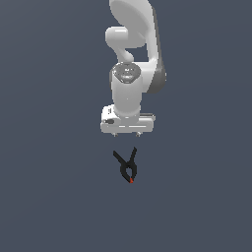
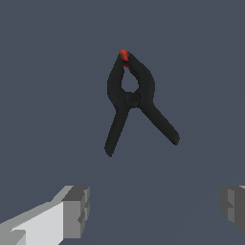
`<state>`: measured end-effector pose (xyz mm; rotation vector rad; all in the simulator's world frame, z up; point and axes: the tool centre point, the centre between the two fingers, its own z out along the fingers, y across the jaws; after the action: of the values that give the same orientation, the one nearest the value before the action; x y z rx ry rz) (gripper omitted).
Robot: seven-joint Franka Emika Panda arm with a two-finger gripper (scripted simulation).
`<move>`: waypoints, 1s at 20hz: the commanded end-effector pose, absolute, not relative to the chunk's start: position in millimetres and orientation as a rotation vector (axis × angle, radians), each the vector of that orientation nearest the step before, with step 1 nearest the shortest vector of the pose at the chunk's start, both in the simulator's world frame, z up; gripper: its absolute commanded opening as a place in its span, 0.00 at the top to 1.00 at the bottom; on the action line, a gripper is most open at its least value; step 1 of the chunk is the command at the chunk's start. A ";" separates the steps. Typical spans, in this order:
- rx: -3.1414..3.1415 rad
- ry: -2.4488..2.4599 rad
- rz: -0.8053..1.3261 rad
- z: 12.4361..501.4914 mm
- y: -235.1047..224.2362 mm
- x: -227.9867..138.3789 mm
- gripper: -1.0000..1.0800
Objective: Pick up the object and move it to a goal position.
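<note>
- Exterior view: the arm [image 1: 132,59] hung over a plain dark floor [image 1: 49,197], with the gripper [image 1: 127,134] pointing down. Only two short finger stubs showed under the hand, set apart.
- Exterior view: the clamp [image 1: 128,167] lay flat on the floor just beyond the gripper, nearer the camera, not touched. Its two handles splayed toward the arm; its red tip [image 1: 131,181] pointed away.
- Exterior view: no goal marker was visible. No writing or brand was seen on the arm or clamp.
- Wrist view: the clamp [image 2: 131,100] lay ahead of the fingers [image 2: 76,210], not between them. The pincer stood wide, with nothing in it; the gap looked much broader than the clamp's body.
- Wrist view: the pivot sat between the loop of the jaws and the V of the handles. No label was legible.
- Judgement: the approach step was in hand; the grasp was not yet made.
- Judgement: the next move called for shifting the gripper over the clamp's pivot, descending, then closing across the narrow body rather than the splayed handles.
</note>
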<state>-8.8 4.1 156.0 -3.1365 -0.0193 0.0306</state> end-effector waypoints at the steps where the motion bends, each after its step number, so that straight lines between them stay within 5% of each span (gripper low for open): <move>1: -3.136 -0.019 0.031 156.0 4.1 -8.8 0.04; 20: -3.157 -0.084 0.023 157.3 8.1 4.8 0.04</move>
<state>2.4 8.2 160.2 -3.1574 -0.0761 0.0226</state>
